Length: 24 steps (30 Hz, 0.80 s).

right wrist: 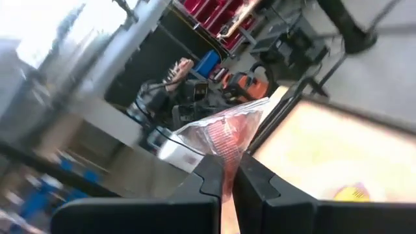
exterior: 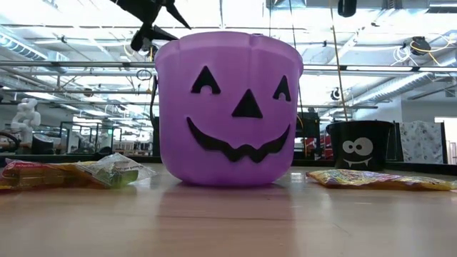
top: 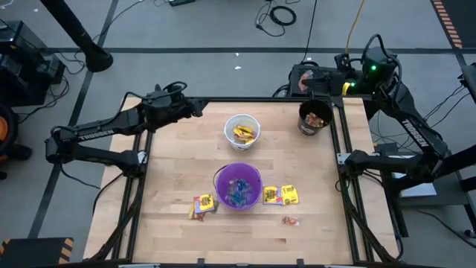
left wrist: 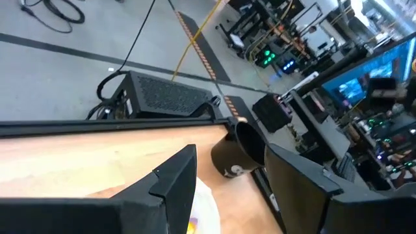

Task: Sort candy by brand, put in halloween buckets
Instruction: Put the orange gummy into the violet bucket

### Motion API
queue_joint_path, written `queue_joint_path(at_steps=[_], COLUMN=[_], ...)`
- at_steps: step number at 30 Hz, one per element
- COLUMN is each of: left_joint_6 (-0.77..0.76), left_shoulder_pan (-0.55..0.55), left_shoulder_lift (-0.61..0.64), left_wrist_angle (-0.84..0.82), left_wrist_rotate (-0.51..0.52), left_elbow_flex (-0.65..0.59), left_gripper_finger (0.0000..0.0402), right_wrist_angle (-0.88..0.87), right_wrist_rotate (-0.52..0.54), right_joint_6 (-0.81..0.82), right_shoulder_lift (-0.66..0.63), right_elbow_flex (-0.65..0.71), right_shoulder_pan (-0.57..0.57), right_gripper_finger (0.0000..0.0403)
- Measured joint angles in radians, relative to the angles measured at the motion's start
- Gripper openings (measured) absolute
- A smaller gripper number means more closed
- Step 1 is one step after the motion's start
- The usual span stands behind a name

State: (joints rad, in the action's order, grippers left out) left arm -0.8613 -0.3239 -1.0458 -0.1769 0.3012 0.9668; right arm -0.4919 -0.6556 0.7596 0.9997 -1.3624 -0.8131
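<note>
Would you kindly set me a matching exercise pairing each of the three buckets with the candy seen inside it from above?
Things:
1. white bucket
2. purple bucket
3. black bucket

Contents:
A. blue wrappers
B. orange and red wrappers
C. yellow wrappers

Pairs: 1-C, 2-A, 3-B

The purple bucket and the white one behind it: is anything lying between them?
No. From above, only bare wood separates the purple bucket and the white bucket; loose candy lies beside the purple one instead.
</note>
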Motion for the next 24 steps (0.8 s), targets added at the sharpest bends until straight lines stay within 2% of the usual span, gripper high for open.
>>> queue_joint_path(at_steps=[4,7,16,24], left_joint_6=[-0.001,-0.001,0.001,-0.025], left_shoulder_pan=[0.007,0.011,0.010,0.010], left_shoulder_lift=[0.000,0.000,0.000,0.000], left_wrist_angle=[-0.001,-0.001,0.001,0.014], left_wrist_rotate=[0.000,0.008,0.143,0.175], left_elbow_flex=[0.000,0.000,0.000,0.000], left_gripper_finger=[0.0189,0.0189,0.0189,0.0189], right_wrist_angle=[-0.012,-0.012,-0.019,-0.056], right_wrist_rotate=[0.004,0.044,0.048,0.053], right_joint_6=[-0.229,-0.349,-0.762,-1.129], right_shoulder_lift=[-0.001,0.000,0.000,0.000], right_elbow_flex=[0.000,0.000,0.000,0.000], right_shoulder_pan=[0.001,0.001,0.002,0.001], right_gripper_finger=[0.0013,0.0013,0.0013,0.0013])
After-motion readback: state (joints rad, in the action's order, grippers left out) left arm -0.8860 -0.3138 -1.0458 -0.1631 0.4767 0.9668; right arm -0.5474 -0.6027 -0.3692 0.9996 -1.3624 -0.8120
